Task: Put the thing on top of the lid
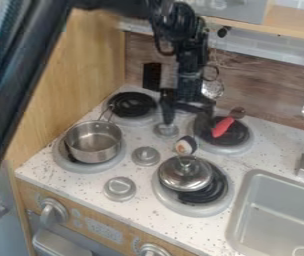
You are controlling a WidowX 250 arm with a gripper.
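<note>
Black-backed roll (187, 145), pale end lower-left, long axis aslant (pincer (187, 123) agape, empty).

Just below the open fingers of the gripper (187, 121), as seen from the camera, the way down is blocked by a round metal knob (166, 130). Camera-ward of them, the approach to the metal lid (185, 176) is obstructed by a toy sushi roll (186, 145). To their left in view, passage is limited by the saucepan (93, 144); to their right, by a red-ended utensil (223, 127). Between saucepan and lid, a lane of bare countertop (156, 186) is left, interrupted by low knobs.
</note>
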